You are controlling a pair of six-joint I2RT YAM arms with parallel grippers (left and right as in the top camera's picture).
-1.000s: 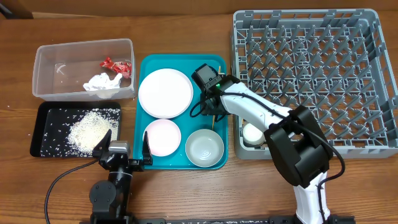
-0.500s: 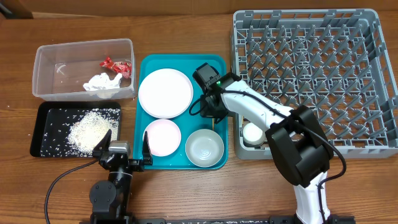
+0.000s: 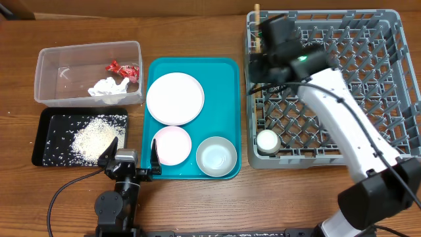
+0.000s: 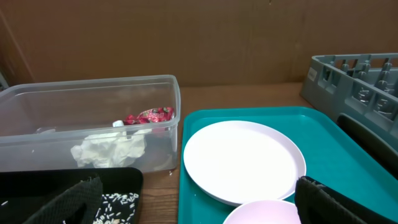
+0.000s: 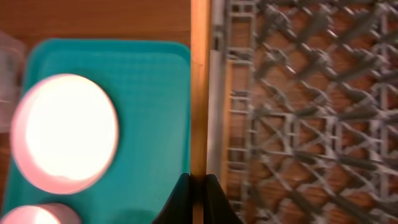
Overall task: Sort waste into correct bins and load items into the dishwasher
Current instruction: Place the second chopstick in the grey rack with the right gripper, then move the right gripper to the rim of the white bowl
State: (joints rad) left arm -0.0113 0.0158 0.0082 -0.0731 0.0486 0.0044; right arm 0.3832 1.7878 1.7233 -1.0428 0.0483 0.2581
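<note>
One risk: a chopstick clamped in the right tool may slip through the rack grid; left tool stands apart.

Overhead looks down; both wrist views share the teal tray.

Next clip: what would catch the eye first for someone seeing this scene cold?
The right end effector grips one chopstick above the grey rack's far corner, next to the teal tray. A large plate, a small plate and a bowl sit on that tray, and a cup and another chopstick sit in the rack. The left end effector rests open by the black tray of rice.
</note>
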